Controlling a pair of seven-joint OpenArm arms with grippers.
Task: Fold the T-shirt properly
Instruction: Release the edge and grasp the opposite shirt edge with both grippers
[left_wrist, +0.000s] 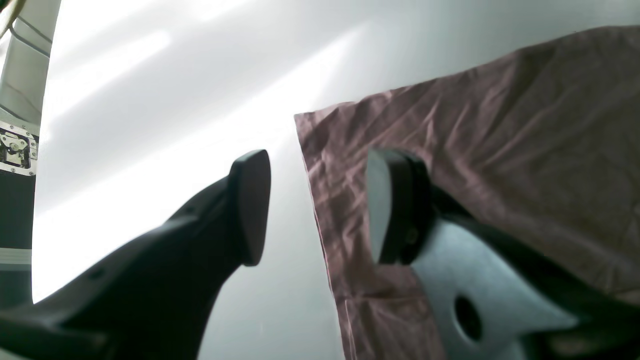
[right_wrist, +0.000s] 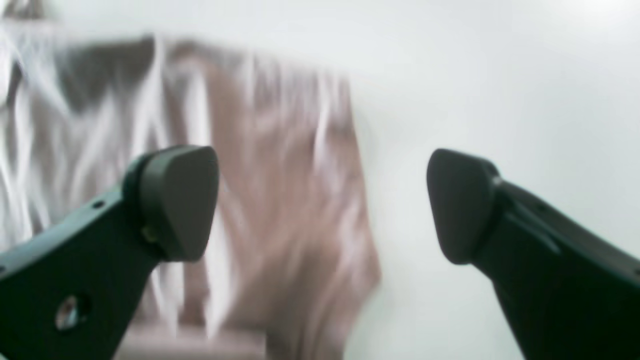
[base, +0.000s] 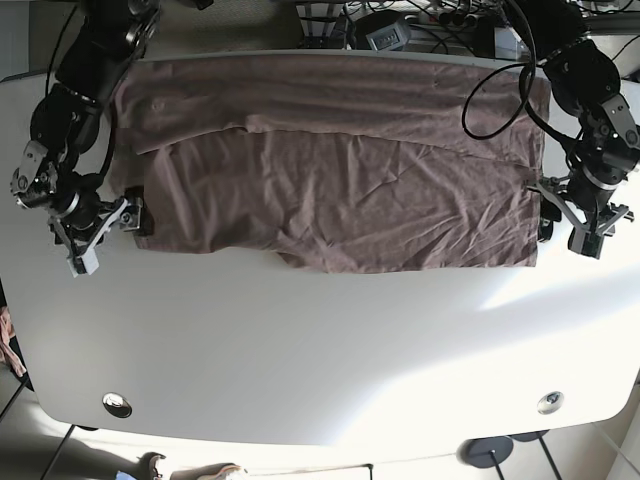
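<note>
T-shirt (base: 340, 170): mauve, spread wide across the far half of the counter (base: 320, 350), part-folded, wrinkled, its upper band lying over the lower layer.
Left gripper (left_wrist: 312, 205): at the shirt's edge on the base view's right; jaws apart, one finger over bare counter, the other over cloth, the hem between them.
Right gripper (right_wrist: 322, 205): at the shirt's opposite edge; jaws wide apart, the shirt's edge between them; this view is blurred.
Surroundings: cables (base: 500, 90) loop over the shirt's far corner near the left arm; dark equipment (base: 390, 25) crowds behind the counter's far edge.
Counter fittings: two round metal discs (base: 117, 404) set in its near corners.
Containers: a metal-edged case (left_wrist: 17, 150) beside the counter, contents unseen.
</note>
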